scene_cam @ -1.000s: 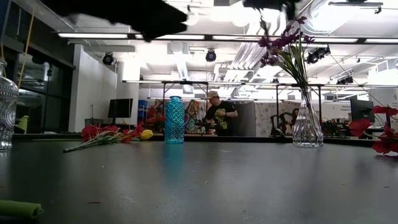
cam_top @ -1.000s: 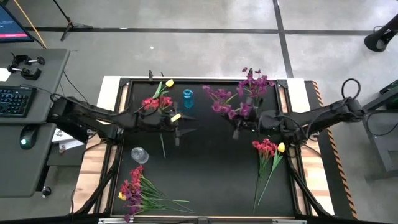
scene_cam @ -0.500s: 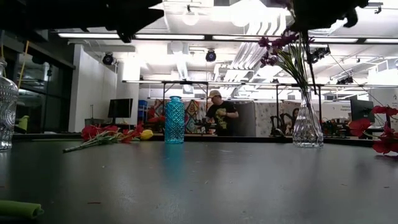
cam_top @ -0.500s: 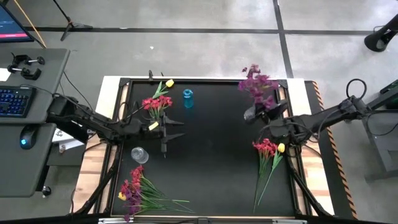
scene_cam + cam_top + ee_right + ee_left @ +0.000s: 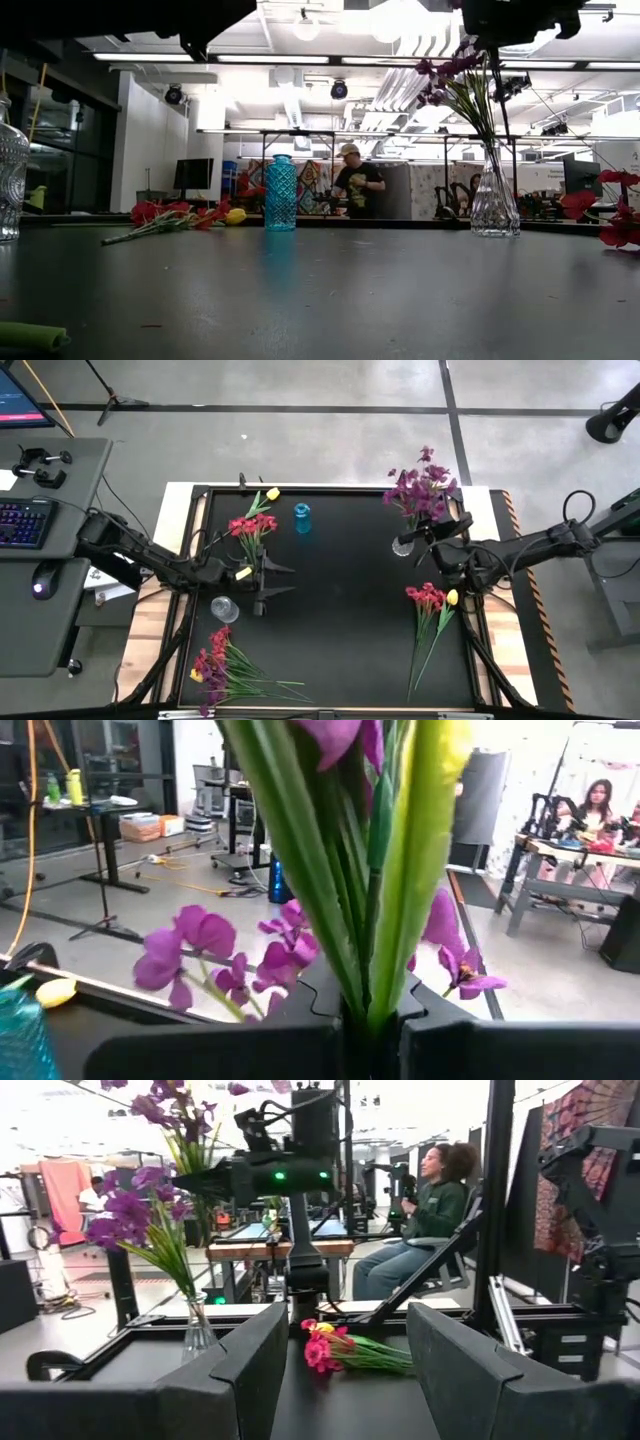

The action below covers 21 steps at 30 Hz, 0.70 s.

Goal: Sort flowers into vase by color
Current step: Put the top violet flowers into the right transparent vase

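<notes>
My right gripper (image 5: 418, 536) hangs at the far right, shut on a bunch of purple flowers (image 5: 422, 484). It holds them above the clear glass vase (image 5: 495, 205), which has purple flowers (image 5: 452, 72) standing in it. My left gripper (image 5: 283, 580) hovers open and empty left of the middle. Red flowers with a yellow bud (image 5: 250, 523) lie on the table at the far left. A mixed bunch (image 5: 215, 665) lies at the near left. Red flowers and a yellow bud (image 5: 430, 600) lie at the right. My right gripper pinches several green stems (image 5: 368, 988) of the purple flowers between its two fingers. The fingers lie level, coming from the table's right side, across the stems. The stems stand upright with the blossoms above the fingers. A stem (image 5: 498, 105) runs down from the gripper to the vase's neck.
A blue vase (image 5: 302, 517) stands at the far middle-left. Another clear glass vase (image 5: 224, 609) stands left of my left gripper. The dark mat's raised frame (image 5: 330, 488) borders the work area. People work at desks in the room beyond the table.
My right gripper has turned, swinging its purple bunch from lying level toward the table's middle to standing upright. It has carried the bunch toward the far right, over the clear vase. My left gripper has drawn back toward the near left, still open and empty.
</notes>
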### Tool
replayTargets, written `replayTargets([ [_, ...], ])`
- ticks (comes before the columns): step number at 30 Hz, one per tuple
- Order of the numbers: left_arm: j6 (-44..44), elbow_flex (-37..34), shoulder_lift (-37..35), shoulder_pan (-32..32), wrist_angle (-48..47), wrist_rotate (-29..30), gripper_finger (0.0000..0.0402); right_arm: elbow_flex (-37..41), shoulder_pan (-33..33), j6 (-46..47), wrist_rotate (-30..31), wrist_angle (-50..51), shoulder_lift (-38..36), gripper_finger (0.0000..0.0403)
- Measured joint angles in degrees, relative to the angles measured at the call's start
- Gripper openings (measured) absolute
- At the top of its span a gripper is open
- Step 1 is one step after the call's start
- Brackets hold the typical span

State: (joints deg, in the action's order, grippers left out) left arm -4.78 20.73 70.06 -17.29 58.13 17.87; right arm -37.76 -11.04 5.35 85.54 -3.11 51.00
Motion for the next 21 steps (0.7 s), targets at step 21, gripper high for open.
replayTargets([
  [21, 0.2, -0.1, 0.0, -0.8, -1.8, 0.8, 0.0193, 0.0, 7.8, -12.7, -8.7, -11.9, 0.0, 0.0],
])
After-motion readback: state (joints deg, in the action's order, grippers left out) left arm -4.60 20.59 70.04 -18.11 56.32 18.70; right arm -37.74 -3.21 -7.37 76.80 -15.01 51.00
